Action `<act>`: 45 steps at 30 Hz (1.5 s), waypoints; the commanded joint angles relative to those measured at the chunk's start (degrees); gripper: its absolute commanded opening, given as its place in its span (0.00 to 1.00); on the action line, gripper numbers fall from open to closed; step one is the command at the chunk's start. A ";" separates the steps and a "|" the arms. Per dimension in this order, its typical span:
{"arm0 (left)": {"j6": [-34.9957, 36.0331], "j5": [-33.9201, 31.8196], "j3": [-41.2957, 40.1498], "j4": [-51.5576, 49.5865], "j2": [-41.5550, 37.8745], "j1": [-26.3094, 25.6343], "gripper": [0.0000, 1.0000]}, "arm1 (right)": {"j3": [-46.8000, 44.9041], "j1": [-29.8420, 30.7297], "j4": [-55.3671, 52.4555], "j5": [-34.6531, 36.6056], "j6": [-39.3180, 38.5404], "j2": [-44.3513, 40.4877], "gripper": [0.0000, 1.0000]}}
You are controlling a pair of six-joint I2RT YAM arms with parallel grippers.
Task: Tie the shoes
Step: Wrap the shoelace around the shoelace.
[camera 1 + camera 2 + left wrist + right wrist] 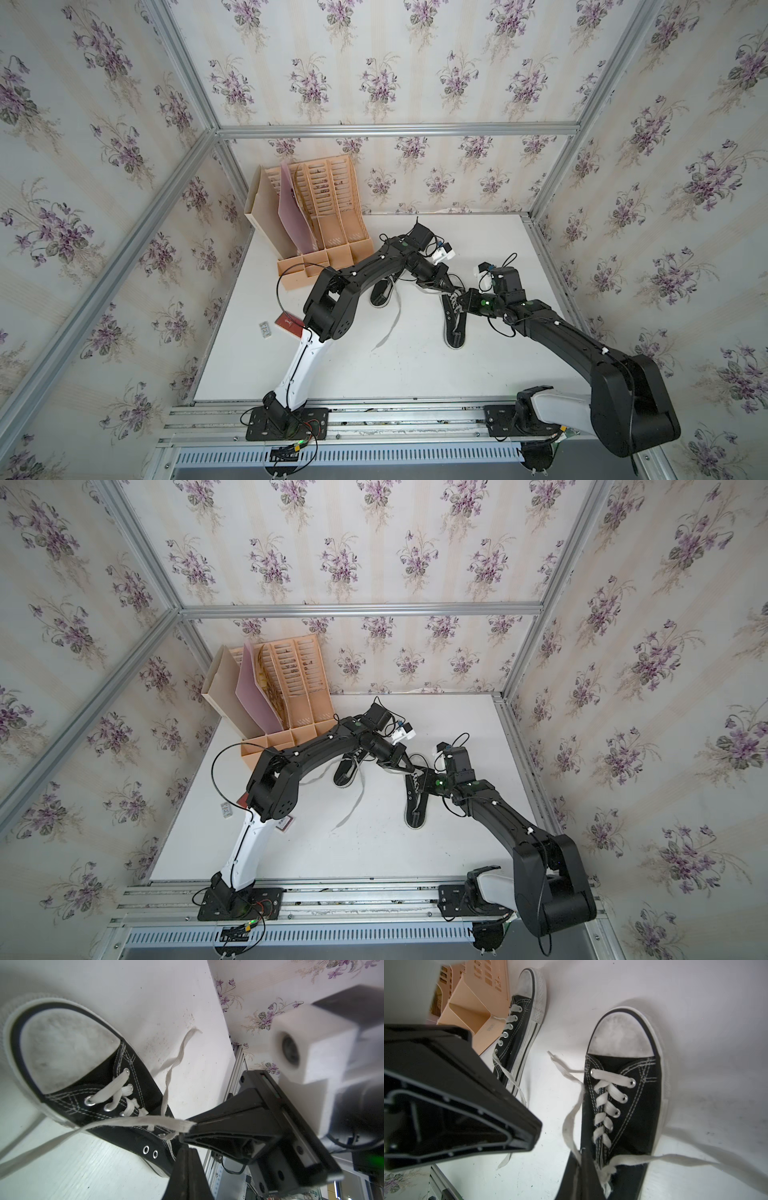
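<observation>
While one shoe [455, 324] is lying untied on the worktop [332, 374], the other shoe [380, 293] partly under the left arm [361, 270], the right claw [188, 1131] is pinching the first shoe's lace [133, 1123]; the left claw [535, 1136] is sitting closed beside it, hold unclear. No knot yet; both remaining.

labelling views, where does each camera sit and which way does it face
Top views: high over the base rail, facing down at the table, left arm, right arm, shoe, second shoe.
Left wrist: on that arm, facing along left fingers at the shoe; right gripper pinches a lace.
Right wrist: on that arm, facing along right fingers over both shoes; left gripper shows.
Wrist views share the shoe.
</observation>
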 commanded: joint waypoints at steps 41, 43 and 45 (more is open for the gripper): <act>3.40 -2.93 -3.23 9.23 1.28 -2.52 0.44 | -0.57 -0.02 4.01 -1.64 1.64 0.72 0.00; 3.38 -2.36 -3.19 9.25 1.01 -2.49 0.38 | -0.37 -0.02 3.67 -1.00 1.61 0.91 0.00; 3.43 -2.17 -3.35 9.25 0.68 -2.48 0.32 | -0.26 -0.02 3.81 -0.92 1.73 0.90 0.00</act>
